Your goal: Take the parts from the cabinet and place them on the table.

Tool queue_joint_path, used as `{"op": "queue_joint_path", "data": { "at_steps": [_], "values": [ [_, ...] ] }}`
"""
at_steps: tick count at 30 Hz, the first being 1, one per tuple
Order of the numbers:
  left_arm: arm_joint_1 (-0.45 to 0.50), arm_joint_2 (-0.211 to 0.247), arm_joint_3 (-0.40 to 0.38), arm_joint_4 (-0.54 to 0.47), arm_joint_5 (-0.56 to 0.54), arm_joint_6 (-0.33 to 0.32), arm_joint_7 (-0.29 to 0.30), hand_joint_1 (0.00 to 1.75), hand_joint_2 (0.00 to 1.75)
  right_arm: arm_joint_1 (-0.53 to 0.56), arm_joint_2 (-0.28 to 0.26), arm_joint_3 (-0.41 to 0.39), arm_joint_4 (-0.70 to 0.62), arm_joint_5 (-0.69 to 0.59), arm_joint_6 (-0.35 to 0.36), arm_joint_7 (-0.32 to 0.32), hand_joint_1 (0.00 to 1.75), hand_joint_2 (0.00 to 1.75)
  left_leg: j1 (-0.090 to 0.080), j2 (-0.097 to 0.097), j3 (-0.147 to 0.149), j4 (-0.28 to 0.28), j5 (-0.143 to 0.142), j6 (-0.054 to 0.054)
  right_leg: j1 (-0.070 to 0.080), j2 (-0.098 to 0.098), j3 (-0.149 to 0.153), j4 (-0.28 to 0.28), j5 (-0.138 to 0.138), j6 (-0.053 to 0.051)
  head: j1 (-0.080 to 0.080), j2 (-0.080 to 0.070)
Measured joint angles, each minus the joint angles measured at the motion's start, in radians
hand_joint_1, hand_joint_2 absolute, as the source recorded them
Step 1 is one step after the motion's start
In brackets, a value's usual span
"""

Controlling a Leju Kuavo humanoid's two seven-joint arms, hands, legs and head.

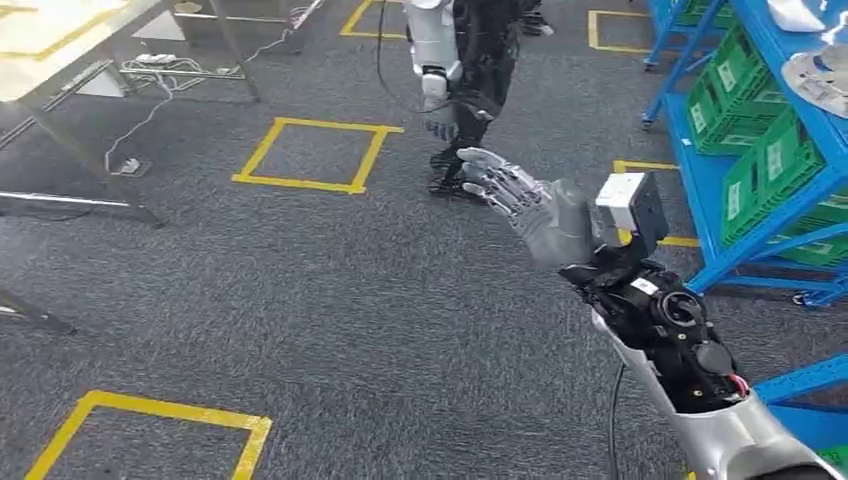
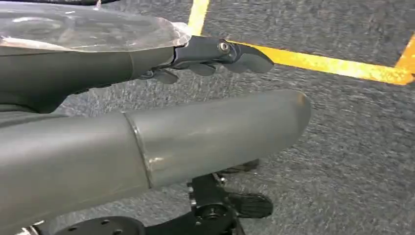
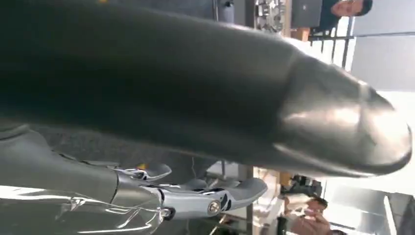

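Two things could bite you here. Your right hand (image 1: 520, 195) is up in front of the body with its fingers spread and nothing in it, and it's pointing at the open floor rather than at the cabinet (image 1: 700, 170), the blue rack off to the right. If the body doesn't turn far enough, I'd guess a reach from this angle clips the blue frame or one of the green bins (image 1: 770, 165) before it gets anywhere near a part.

On the rack's upper shelf, at the picture's right edge, there are round silvery parts (image 1: 822, 75); those look like what you're after, but they're cut off, so I can't say how they sit.

Your left hand (image 2: 161, 132) hangs over the carpet, thumb straight and dark fingers loosely apart. Something clear and plastic-looking (image 2: 83, 27) lies along its far side; whether the hand grips it, I can't tell.

Second worry: another robot (image 1: 455, 70) stands just ahead, so a wide turn could crowd it.

Floor is dark grey carpet (image 1: 300, 290) with yellow taped squares (image 1: 315, 152). A table (image 1: 60, 40) sits far left, cables trailing under it.
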Motion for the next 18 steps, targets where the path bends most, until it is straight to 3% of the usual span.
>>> {"op": "queue_joint_path", "data": {
  "at_steps": [2,3,4,5,7,8,9,10,11,12,13,14,17,18],
  "values": [
    [-0.002,0.000,0.000,0.000,0.001,0.000,0.005,0.00,0.00,-0.001,0.000,0.000,0.004,0.011,0.000,-0.008,0.00,0.00,0.002,0.025,0.004,-0.004,-0.003,-0.010,0.003,0.025,-0.004,-0.002,0.003,-0.012,-0.005,0.000],
    [-0.005,0.000,0.000,0.000,0.002,0.001,0.013,0.00,0.00,0.000,0.002,0.000,0.005,0.018,0.000,-0.012,0.00,0.00,0.008,0.009,0.003,0.006,-0.017,-0.018,-0.004,0.035,0.002,-0.011,0.008,-0.021,-0.006,0.000],
    [-0.007,-0.002,0.000,0.000,0.003,0.002,0.018,0.00,0.00,-0.001,0.007,0.001,0.005,0.018,0.000,-0.017,0.00,0.00,0.009,-0.036,-0.012,0.044,-0.045,-0.020,-0.003,0.044,0.002,-0.013,0.010,-0.025,-0.014,0.000],
    [-0.006,-0.001,0.000,0.000,0.005,0.003,0.022,0.00,0.00,-0.002,0.007,0.001,0.008,0.022,0.002,-0.019,0.00,0.00,0.010,-0.064,-0.046,0.117,-0.085,-0.020,-0.003,0.053,0.000,-0.013,0.012,-0.031,-0.019,0.000],
    [0.000,0.000,0.000,0.000,0.008,0.011,0.034,0.00,0.00,0.003,0.015,0.001,0.014,0.035,0.007,-0.025,0.00,0.00,0.009,-0.089,-0.136,0.295,-0.154,-0.023,-0.002,0.080,-0.002,-0.013,0.013,-0.034,-0.030,0.000],
    [0.002,0.000,0.000,0.000,0.010,0.015,0.038,0.00,0.00,0.005,0.018,0.002,0.017,0.035,0.008,-0.026,0.00,0.00,0.009,-0.091,-0.166,0.343,-0.159,-0.022,-0.002,0.095,-0.003,-0.012,0.013,-0.035,-0.034,0.000],
    [0.002,0.000,0.000,0.000,0.012,0.018,0.041,0.00,0.00,0.006,0.022,0.004,0.021,0.037,0.010,-0.029,0.00,0.00,0.009,-0.091,-0.171,0.336,-0.138,-0.021,-0.002,0.109,-0.002,-0.012,0.013,-0.035,-0.037,0.000],
    [0.001,-0.001,0.000,0.000,0.014,0.018,0.043,0.00,0.00,0.006,0.024,0.005,0.024,0.040,0.012,-0.031,0.00,0.00,0.010,-0.092,-0.154,0.284,-0.098,-0.019,-0.002,0.122,-0.001,-0.012,0.013,-0.034,-0.040,0.000],
    [0.000,-0.001,0.000,0.000,0.016,0.019,0.044,0.00,0.00,0.006,0.026,0.007,0.027,0.046,0.015,-0.035,0.00,0.00,0.011,-0.097,-0.119,0.199,-0.048,-0.016,-0.002,0.135,0.001,-0.011,0.013,-0.034,-0.042,0.000],
    [-0.001,0.000,0.000,0.000,0.017,0.019,0.046,0.00,0.00,0.005,0.031,0.008,0.030,0.047,0.018,-0.038,0.00,0.00,0.014,-0.117,-0.075,0.098,0.003,-0.013,-0.002,0.147,0.003,-0.010,0.013,-0.033,-0.042,0.000],
    [-0.001,0.001,0.000,0.000,0.020,0.021,0.047,0.00,0.00,0.003,0.033,0.008,0.033,0.047,0.019,-0.042,0.00,0.00,0.018,-0.165,-0.048,0.029,0.020,-0.011,-0.001,0.157,0.000,-0.009,0.013,-0.031,-0.044,0.000],
    [-0.001,0.002,0.000,0.000,0.022,0.023,0.048,0.00,0.00,0.000,0.035,0.008,0.036,0.048,0.022,-0.044,0.00,0.00,0.019,-0.165,-0.042,0.009,0.016,-0.011,0.003,0.174,-0.007,-0.002,0.012,-0.024,-0.045,0.000],
    [-0.004,-0.001,0.000,0.000,0.025,0.029,0.052,0.00,0.00,-0.004,0.040,0.010,0.047,0.052,0.030,-0.053,0.00,0.00,0.012,-0.137,-0.039,0.010,0.019,0.001,-0.005,0.202,-0.012,-0.011,0.021,-0.004,-0.042,0.000],
    [-0.006,-0.002,0.000,0.000,0.025,0.030,0.052,0.00,0.00,-0.006,0.040,0.009,0.051,0.052,0.032,-0.056,0.00,0.00,0.019,-0.125,-0.037,0.000,0.026,0.011,-0.003,0.193,-0.016,-0.006,0.016,0.001,-0.042,0.000]
  ]
}}
